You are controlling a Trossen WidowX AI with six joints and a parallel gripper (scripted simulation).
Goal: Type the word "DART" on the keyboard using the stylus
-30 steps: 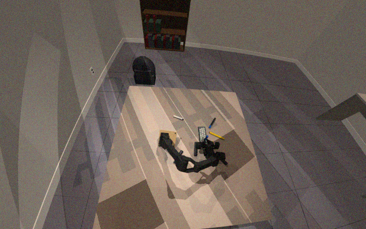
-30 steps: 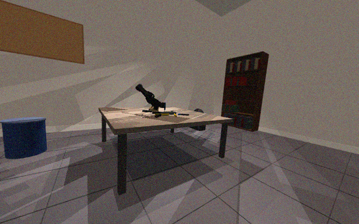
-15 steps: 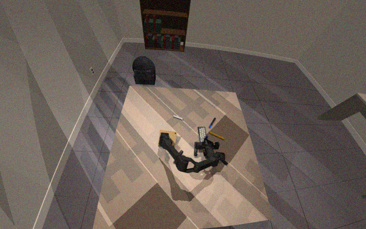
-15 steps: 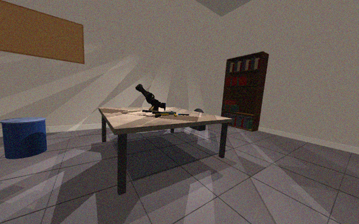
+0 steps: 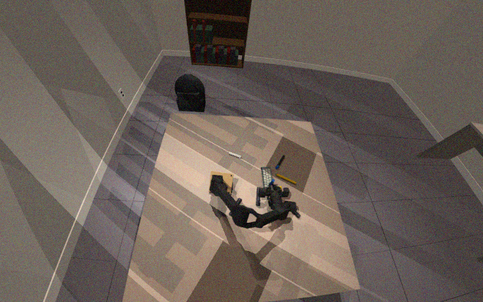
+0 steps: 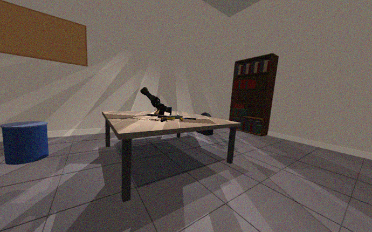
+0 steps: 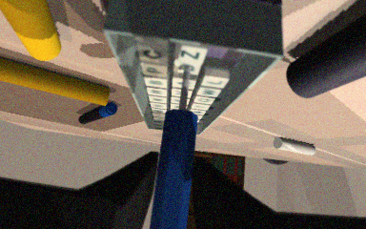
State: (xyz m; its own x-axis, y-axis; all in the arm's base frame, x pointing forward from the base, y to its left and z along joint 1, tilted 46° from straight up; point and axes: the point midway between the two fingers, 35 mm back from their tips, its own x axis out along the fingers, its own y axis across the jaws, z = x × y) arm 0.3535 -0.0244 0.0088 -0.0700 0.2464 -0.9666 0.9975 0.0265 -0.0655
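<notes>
The keyboard [image 5: 266, 175] [image 7: 156, 82] lies on the desk [image 5: 199, 146] [image 6: 138, 133]. In the wrist view it runs away from me, with the letters C, Z and P readable near its close end. My gripper [image 7: 175, 162] is shut on the blue stylus [image 7: 180, 135] [image 5: 272, 181]. The stylus's thin grey tip [image 7: 185, 88] reaches over the keyboard's middle row, at the key just beyond Z. That key's letter is partly hidden by the tip. I cannot tell whether the tip touches the key or how far the key is pressed.
A yellow rod [image 5: 285, 178] [image 7: 54, 83] and a black-and-blue marker [image 5: 280, 162] [image 7: 97, 114] lie beside the keyboard. Another yellow piece [image 7: 35, 29] is closer. A dark cylinder [image 7: 331, 59] lies on the other side. A white stick [image 5: 234, 155] [image 7: 295, 146] lies farther off.
</notes>
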